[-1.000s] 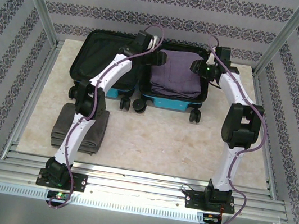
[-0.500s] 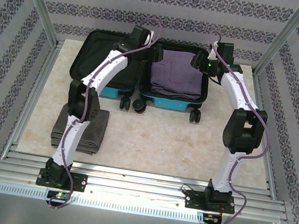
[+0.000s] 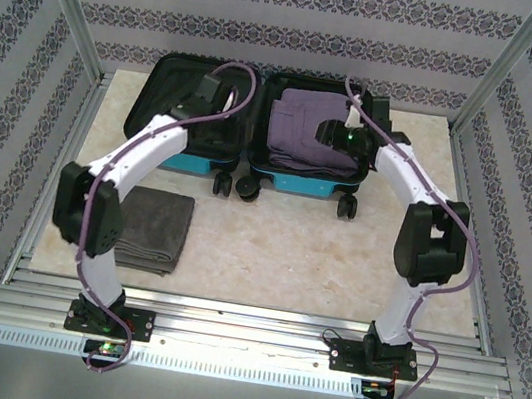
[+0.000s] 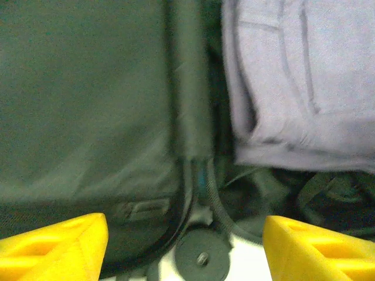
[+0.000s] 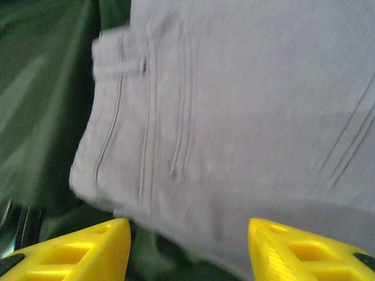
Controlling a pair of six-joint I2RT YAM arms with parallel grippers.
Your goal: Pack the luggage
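At the table's point(image 3: 268, 251) far edge: luggage point(image 3: 299, 184), open flat; left half bare, right half holding purple clothes point(image 3: 305, 115).
Handling: probably light, with a stiff, slick shell; best held by the lid rim.
Left gripper point(image 4: 186, 246): spread, empty, above the hinge.
Right gripper point(image 5: 190, 252): spread, empty, over the purple clothes.
Unpacked: grey clothes point(image 3: 155, 228), soft, beside the left arm.
In the way: both arms over the halves.
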